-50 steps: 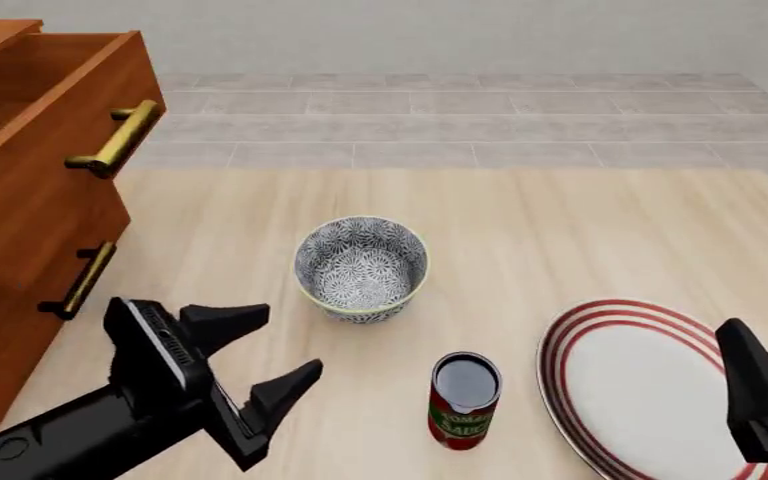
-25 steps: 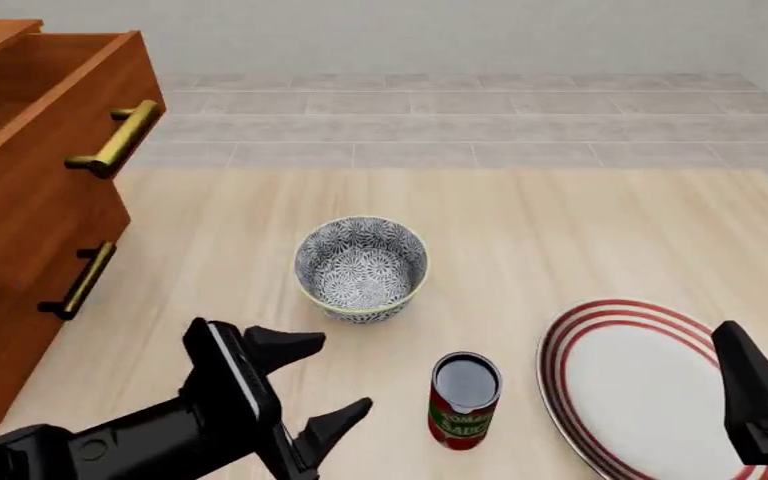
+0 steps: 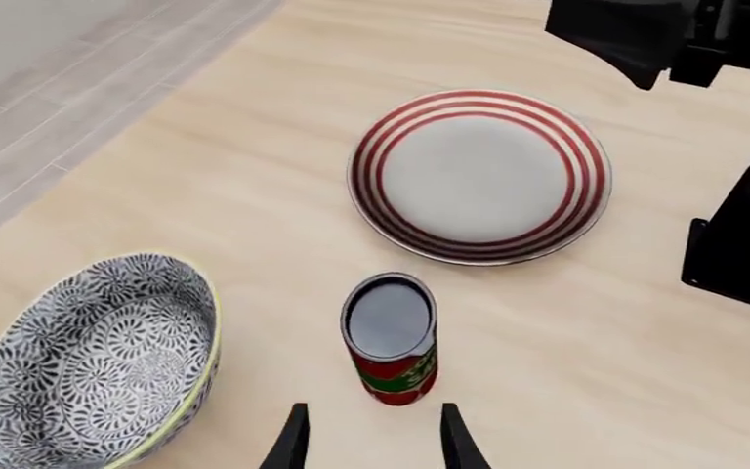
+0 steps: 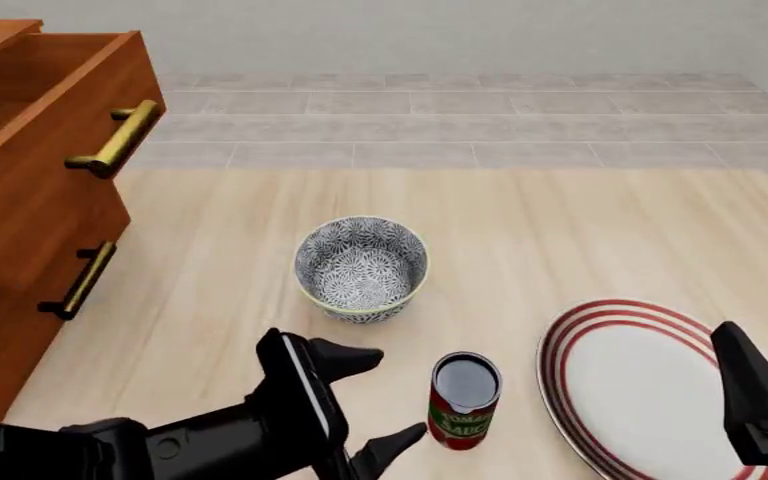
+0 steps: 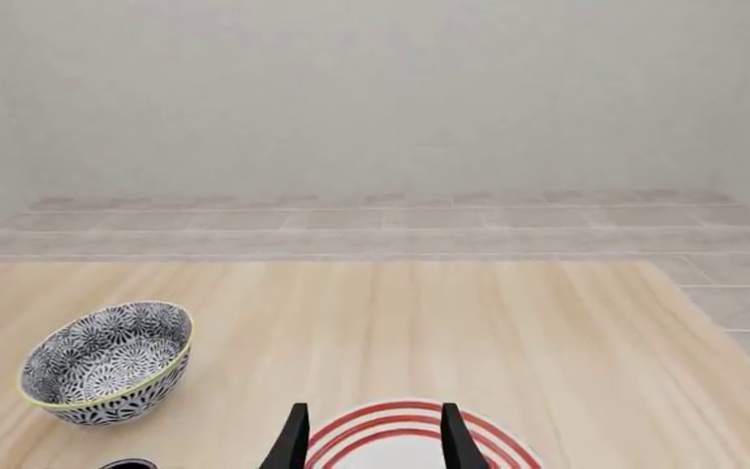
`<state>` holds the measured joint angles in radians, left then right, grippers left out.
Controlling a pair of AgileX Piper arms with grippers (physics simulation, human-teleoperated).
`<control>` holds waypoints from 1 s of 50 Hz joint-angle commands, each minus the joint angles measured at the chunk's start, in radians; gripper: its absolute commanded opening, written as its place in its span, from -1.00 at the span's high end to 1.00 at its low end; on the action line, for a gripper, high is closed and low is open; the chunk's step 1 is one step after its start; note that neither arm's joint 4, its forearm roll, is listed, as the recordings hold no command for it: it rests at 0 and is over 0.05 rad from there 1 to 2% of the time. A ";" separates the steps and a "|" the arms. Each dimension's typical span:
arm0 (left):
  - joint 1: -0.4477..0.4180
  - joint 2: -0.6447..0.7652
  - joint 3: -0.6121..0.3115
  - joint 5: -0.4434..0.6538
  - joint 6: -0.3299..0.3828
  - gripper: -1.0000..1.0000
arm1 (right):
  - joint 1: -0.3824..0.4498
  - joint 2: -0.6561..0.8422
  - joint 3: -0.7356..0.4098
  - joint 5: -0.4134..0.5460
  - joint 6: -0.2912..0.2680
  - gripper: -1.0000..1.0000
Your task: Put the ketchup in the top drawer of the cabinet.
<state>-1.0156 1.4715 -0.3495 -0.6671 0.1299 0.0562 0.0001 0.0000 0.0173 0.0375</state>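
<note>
Ketchup [image 4: 464, 400] stands upright on the surface, just right of the left end effector [image 4: 373, 400], whose fingers are spread and empty. The right end effector [image 5: 368, 435] is farther off, also spread.

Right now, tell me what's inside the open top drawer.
The top drawer stands pulled out, showing only bare wood along its inner wall. Nothing is visible inside, but its floor is cut off by the frame, and the ketchup is on the table.

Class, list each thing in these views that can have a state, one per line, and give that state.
top drawer: pulled open
lower drawer: shut
ketchup: upright on the table, not held
bowl: upright, empty
plate: flat, empty
left end effector: open, beside the ketchup
right end effector: open, over the plate
</note>
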 commanded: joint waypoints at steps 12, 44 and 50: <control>-0.045 0.111 -0.067 -0.018 0.011 -1.00 | 0.007 0.000 0.000 0.007 0.005 -1.00; -0.035 0.178 -0.153 0.014 0.018 -1.00 | 0.012 0.000 0.000 0.010 0.010 -1.00; -0.035 0.201 -0.175 0.019 0.018 -1.00 | 0.014 0.000 0.000 0.008 0.013 -1.00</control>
<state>-1.0517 1.6450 -0.4922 -0.6607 0.1446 0.0684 0.0000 0.0000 0.0262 0.0474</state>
